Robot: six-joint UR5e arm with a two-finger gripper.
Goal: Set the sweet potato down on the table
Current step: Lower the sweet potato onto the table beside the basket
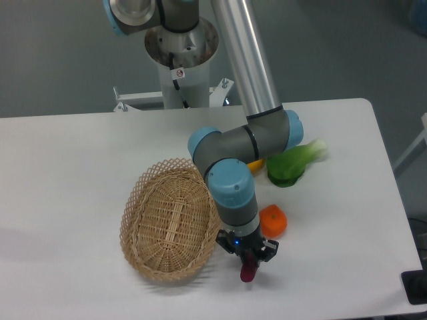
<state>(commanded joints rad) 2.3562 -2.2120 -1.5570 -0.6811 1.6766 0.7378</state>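
My gripper (247, 269) hangs low over the white table (80, 153), just right of the wicker basket's near end. Its fingers are shut on the sweet potato (247, 271), a small magenta-purple tuber that points down from between them. The tuber's lower tip is at or just above the tabletop; I cannot tell whether it touches. Most of the tuber's upper part is hidden by the fingers.
An oval woven basket (172, 221) lies left of the gripper, close to the arm. A round orange fruit (274, 221) sits just right of the wrist. Further back lie a green leafy vegetable (294, 162) and a yellow-orange fruit (256, 163), mostly hidden by the arm.
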